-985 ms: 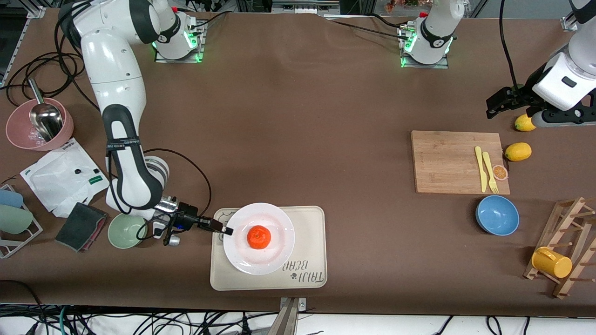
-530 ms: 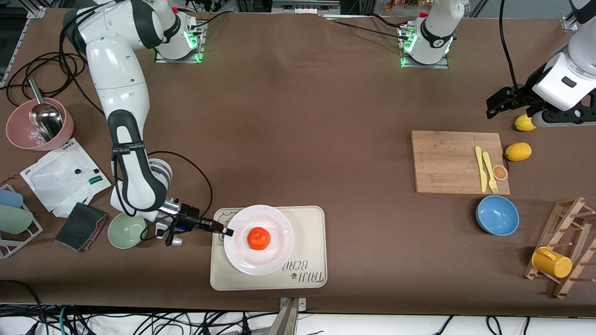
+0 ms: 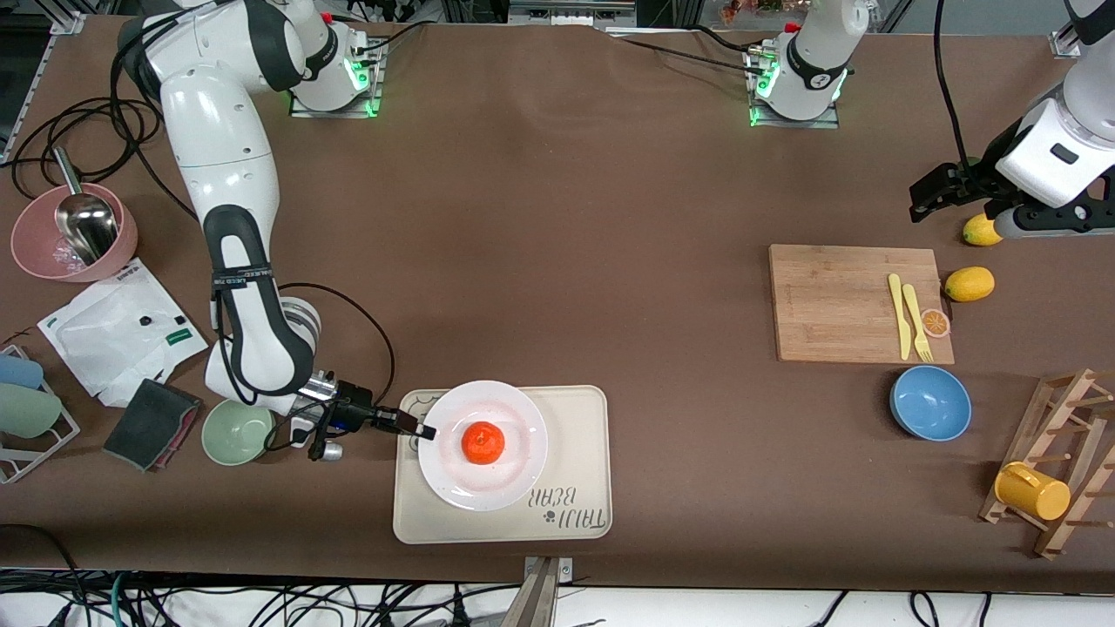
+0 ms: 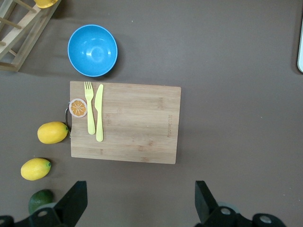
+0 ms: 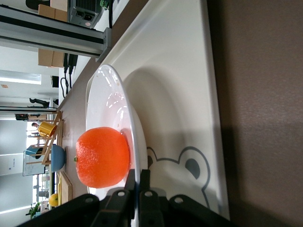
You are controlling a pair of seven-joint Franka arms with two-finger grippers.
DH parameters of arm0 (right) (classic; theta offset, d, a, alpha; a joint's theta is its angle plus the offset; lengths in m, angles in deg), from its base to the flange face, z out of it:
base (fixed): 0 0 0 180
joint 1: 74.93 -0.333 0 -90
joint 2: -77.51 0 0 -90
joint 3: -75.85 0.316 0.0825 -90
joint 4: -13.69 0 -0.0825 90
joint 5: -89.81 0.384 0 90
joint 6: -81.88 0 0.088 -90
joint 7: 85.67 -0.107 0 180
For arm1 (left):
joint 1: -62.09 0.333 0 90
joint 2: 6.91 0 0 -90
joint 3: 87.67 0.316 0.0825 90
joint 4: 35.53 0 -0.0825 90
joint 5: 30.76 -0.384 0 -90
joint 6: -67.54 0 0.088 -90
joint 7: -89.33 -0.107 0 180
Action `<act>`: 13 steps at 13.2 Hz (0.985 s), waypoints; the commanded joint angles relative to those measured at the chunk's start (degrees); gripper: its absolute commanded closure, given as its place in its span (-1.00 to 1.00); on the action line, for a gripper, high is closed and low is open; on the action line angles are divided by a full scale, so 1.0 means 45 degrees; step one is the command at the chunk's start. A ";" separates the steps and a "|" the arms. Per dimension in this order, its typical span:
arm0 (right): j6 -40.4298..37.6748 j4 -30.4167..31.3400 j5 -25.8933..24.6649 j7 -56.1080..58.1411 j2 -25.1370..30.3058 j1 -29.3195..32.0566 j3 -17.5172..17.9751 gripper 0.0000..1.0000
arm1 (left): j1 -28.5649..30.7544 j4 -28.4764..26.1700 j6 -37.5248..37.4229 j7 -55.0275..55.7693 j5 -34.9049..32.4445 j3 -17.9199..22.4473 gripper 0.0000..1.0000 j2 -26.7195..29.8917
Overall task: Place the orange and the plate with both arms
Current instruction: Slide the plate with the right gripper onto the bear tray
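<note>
On the cream tray (image 3: 582, 470) near the table's front edge, the right gripper (image 3: 425, 431) pinches the plate (image 3: 518, 466) rim, the orange (image 3: 483, 442) resting inside. Its arm stands beside a green bowl (image 3: 235, 433). Open, the left gripper (image 4: 137, 201) waits above the cutting board (image 3: 836, 305)

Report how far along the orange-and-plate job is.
Done: the orange sits on the plate, which lies over the bear tray. In hand: the right pincer is shut on the plate's rim. Left: release the rim. The left pincer waits open above the cutting board.
</note>
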 commanded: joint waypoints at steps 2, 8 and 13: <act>0.0022 -0.0425 -0.0224 -0.0236 -0.0292 -0.0003 -0.0063 -0.62 | -0.0015 0.0396 -0.0273 -0.0308 0.0264 0.0022 -1.00 -0.0173; 0.0002 -0.0658 -0.1274 -0.0274 -0.0156 0.0056 -0.0512 -1.00 | -0.0015 0.0396 -0.0273 -0.0308 0.0264 0.0022 -1.00 -0.0173; -0.0056 -0.0991 -0.1376 -0.0294 0.0078 0.0037 -0.0532 -1.00 | -0.0015 0.0396 -0.0273 -0.0308 0.0264 0.0022 -1.00 -0.0173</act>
